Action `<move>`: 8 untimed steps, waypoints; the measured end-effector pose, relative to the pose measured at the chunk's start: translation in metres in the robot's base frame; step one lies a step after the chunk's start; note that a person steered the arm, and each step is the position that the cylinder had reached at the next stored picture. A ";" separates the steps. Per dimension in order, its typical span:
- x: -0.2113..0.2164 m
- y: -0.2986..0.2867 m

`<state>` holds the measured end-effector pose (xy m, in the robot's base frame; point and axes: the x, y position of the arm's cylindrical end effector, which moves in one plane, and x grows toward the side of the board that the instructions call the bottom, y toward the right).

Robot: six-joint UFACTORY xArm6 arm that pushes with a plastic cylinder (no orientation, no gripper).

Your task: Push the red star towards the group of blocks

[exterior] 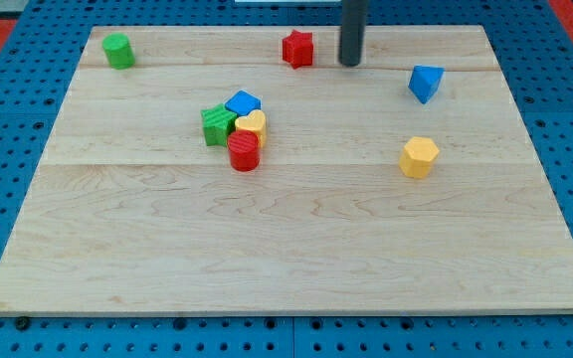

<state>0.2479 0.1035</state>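
Note:
The red star (pixel 297 48) lies near the view's top edge of the wooden board, a little right of centre. My tip (pixel 350 63) stands just to its right, a small gap apart, not touching it. The group of blocks sits left of the board's centre: a green star (pixel 217 124), a blue block (pixel 243 102), a yellow heart (pixel 253 125) and a red cylinder (pixel 244 151), all packed together. The group is below and to the left of the red star.
A green cylinder (pixel 118 50) stands at the view's top left corner. A blue triangular block (pixel 425 83) lies at the right, and a yellow hexagonal block (pixel 418 157) below it. The wooden board (pixel 286 259) rests on a blue pegboard.

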 end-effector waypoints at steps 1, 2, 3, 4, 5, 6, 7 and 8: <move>-0.021 0.011; -0.022 -0.019; -0.022 -0.020; -0.022 -0.020; -0.024 -0.032; -0.054 -0.049; -0.048 -0.088; -0.025 -0.079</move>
<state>0.2224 0.0245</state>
